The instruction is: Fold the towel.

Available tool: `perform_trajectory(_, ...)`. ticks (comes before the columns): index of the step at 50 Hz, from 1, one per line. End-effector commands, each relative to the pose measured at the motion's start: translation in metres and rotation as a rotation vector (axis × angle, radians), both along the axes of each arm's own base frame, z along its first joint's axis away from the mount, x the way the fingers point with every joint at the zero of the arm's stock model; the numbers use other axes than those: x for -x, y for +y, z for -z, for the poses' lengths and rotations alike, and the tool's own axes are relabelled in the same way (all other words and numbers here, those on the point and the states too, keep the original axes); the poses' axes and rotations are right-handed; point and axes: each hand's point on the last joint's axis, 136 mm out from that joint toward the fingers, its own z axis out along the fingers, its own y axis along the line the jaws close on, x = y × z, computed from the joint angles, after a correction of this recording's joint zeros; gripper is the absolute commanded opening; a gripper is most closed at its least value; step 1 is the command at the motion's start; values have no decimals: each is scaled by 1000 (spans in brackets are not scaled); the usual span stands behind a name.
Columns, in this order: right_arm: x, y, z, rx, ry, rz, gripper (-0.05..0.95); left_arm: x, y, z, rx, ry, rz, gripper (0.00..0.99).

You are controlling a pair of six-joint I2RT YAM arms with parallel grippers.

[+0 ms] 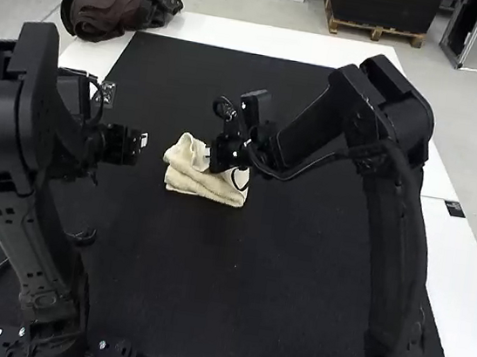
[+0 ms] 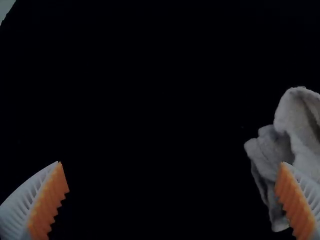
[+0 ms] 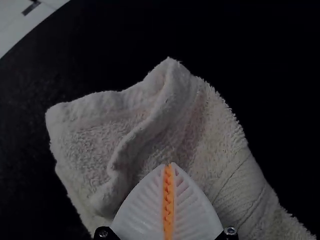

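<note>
We see a cream terry towel [image 1: 206, 187] on the black mat [image 1: 209, 271] that covers most of the white tabletop [image 1: 240, 34]. It lies near the middle, slightly toward the left edge. The towel is partly folded and partly bunched: its layers stack along the side facing the near edge, while a raised loop of cloth stands up at its far left part.

Our right arm [image 1: 391, 190] stands at the near edge toward the right corner and reaches across to the towel. Our right gripper [image 1: 209, 159] is over the towel, pointing toward the left edge. In the right wrist view its 2 white ribbed fingers are closed, orange pads [image 3: 169, 202] pressed together, with the towel spread below and around the tips. We cannot tell whether the tips pinch any cloth. A thick rolled ridge crosses the towel there, and a ribbed woven band runs over 1 part.

Our left arm [image 1: 33, 204] stands by the near left corner. Our left gripper [image 1: 142, 140] is left of the towel, apart from it. Its 2 fingers are wide open over the mat, and in the left wrist view 1 of them overlaps part of the towel.

A dark fabric bundle [image 1: 116, 4] sits on the far left corner.
</note>
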Motion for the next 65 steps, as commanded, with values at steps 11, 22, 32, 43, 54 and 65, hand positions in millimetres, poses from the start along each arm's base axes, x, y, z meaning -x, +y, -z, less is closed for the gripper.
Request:
perform_trajectory(11,3,23,1,-11,-23,-31,-26,-1,3,-13,-4,-35,-11,972)
perform_trajectory(22,10,39,9,-16,-22,-58,-25,1,1,-20,-4,-50,0,972)
perform_trajectory(32,21,56,17,-16,-15,-89,-25,2,0,-23,-1,-54,2,972)
perform_trajectory(43,28,65,25,-15,-12,-107,-25,3,-1,-23,3,-51,3,972)
perform_trajectory(54,31,73,30,-21,-9,-118,-25,4,-1,-21,6,-47,2,972)
perform_trajectory(65,41,81,23,-36,-3,-137,-25,8,-3,-15,10,-37,2,972)
